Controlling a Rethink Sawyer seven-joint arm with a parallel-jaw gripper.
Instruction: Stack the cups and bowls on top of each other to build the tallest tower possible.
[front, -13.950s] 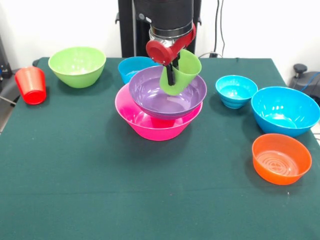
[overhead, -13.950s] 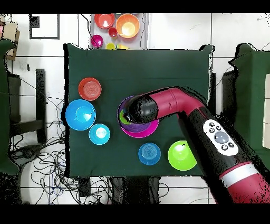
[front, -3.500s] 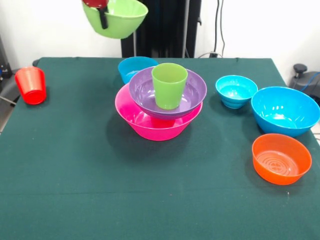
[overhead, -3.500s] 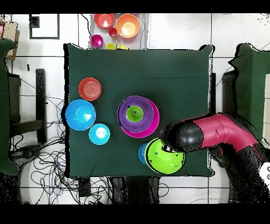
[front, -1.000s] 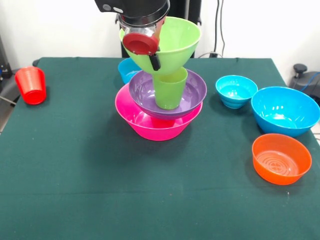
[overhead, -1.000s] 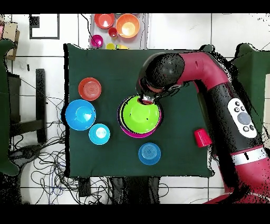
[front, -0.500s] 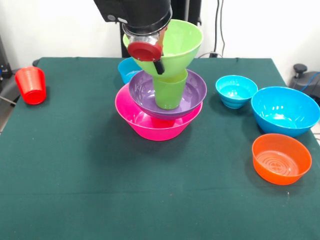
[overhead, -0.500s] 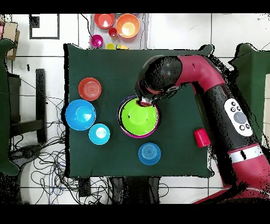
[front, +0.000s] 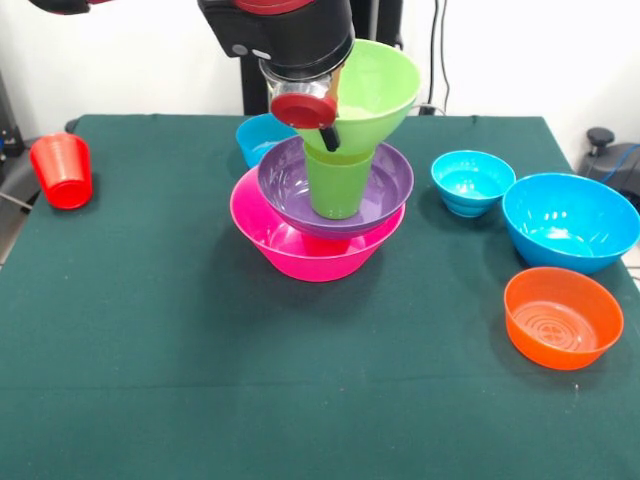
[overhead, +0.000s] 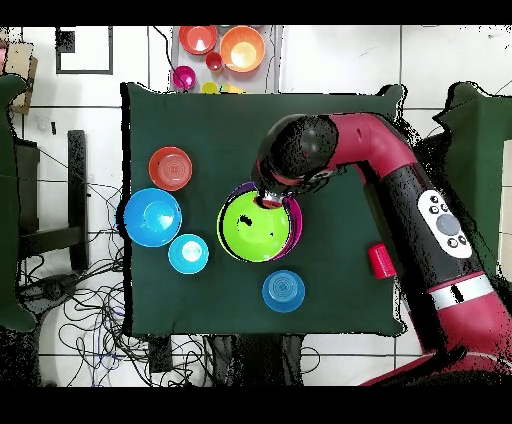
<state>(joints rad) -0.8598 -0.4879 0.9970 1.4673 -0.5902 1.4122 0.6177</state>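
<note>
The green bowl (front: 365, 85) now sits on the rim of the green cup (front: 338, 180), which stands upright inside the purple bowl (front: 290, 180) nested in the pink bowl (front: 265, 235). The gripper (front: 325, 125) pinches the green bowl's near rim, probably to steady it until it settles. Centring matters, since the narrow cup gives little support. A red cup (front: 62, 170) waits well apart on the table (front: 200, 400).

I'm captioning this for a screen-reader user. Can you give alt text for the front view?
The gripper holds a green bowl by its rim on a green cup, which stands in a purple bowl nested in a pink bowl. Loose on the table: red cup, three blue bowls, one orange.
</note>
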